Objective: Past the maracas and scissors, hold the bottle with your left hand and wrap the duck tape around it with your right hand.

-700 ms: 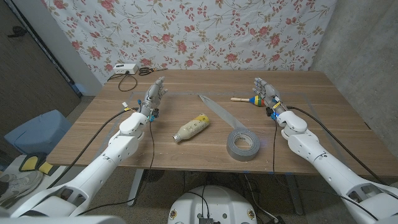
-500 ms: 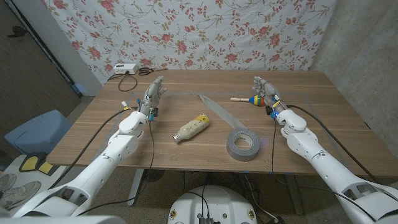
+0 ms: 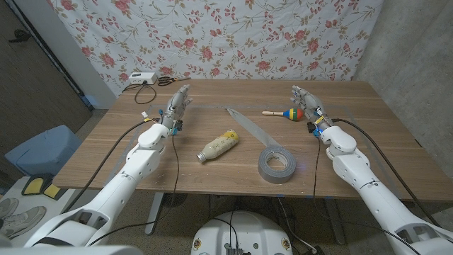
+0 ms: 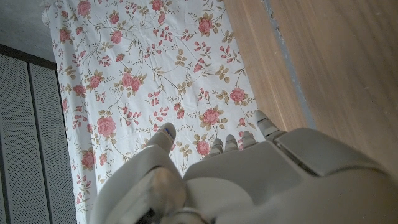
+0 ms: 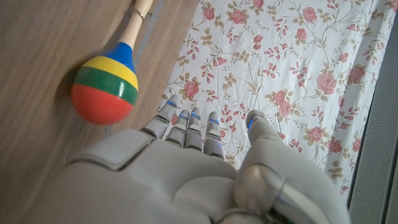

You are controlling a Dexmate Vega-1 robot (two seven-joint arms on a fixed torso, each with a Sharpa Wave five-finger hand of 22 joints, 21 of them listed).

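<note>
The bottle (image 3: 218,145) lies on the table (image 3: 212,180); the tape (image 3: 277,165) is beside it; the left robot hand (image 3: 176,106) and right robot hand (image 3: 304,101) hold nothing, fingers apart.

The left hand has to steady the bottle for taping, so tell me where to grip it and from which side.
Grip the bottle by its narrow clear neck end, which points toward the near left. It lies on its side, slanted, so coming down from above on that end probably suits best, leaving the wider yellow body free for the duct tape roll.
</note>
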